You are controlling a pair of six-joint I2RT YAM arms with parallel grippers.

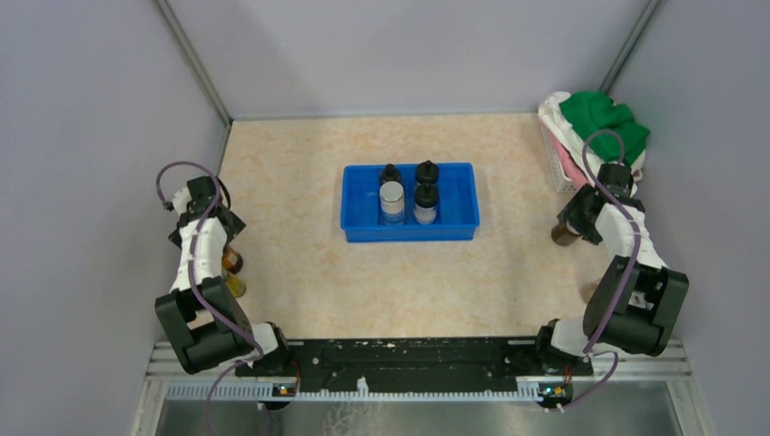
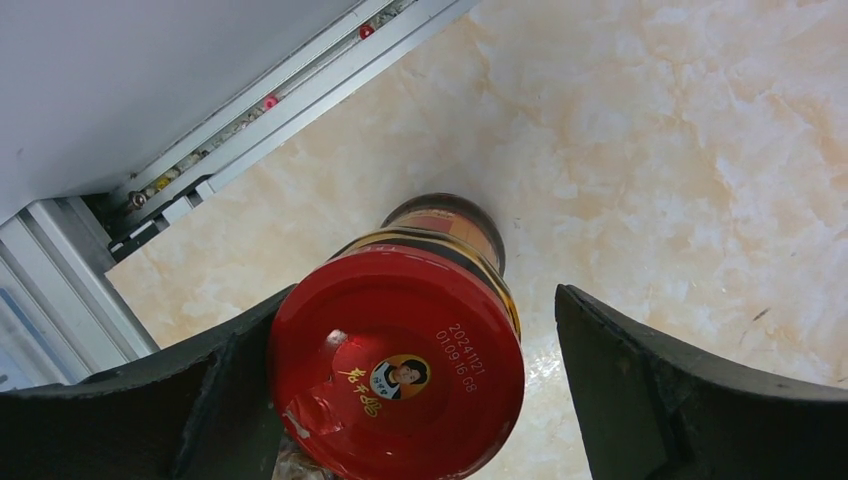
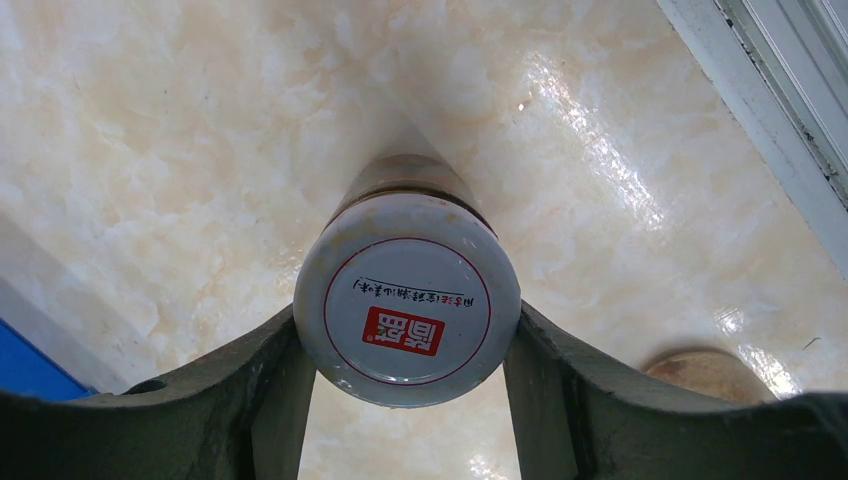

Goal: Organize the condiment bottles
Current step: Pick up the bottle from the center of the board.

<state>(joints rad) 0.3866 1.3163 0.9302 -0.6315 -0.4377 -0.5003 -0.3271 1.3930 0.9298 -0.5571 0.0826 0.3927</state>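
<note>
A pale, stone-look bench (image 1: 363, 291) sits between plain grey walls. In the middle of the top view is a blue tray (image 1: 359, 232), and three black-cap bottles (image 1: 392, 195) and a white-lid one stand in it, close together.

At the left edge of that view, the left arm reaches down over a red-lid jar (image 2: 395, 365). The left fingers (image 2: 640, 370) are open wide around it. One finger touches the lid at the lower left of the wrist view. The other finger is apart from it, with bare bench showing in the gap. So this jar is not held.

At the right edge of the top view, the right fingers (image 3: 590, 400) press on both sides of a white-lid jar (image 3: 408, 315). They look shut on it. I cannot tell if the jar is off the bench. A brown lid (image 3: 710, 375) peeks out at the lower right of the right wrist view.

I think the step now is picking up the side jars to put them in the tray. Next, the right arm should lift its jar straight up and carry it toward the middle of the picture. The left fingers need to close first
</note>
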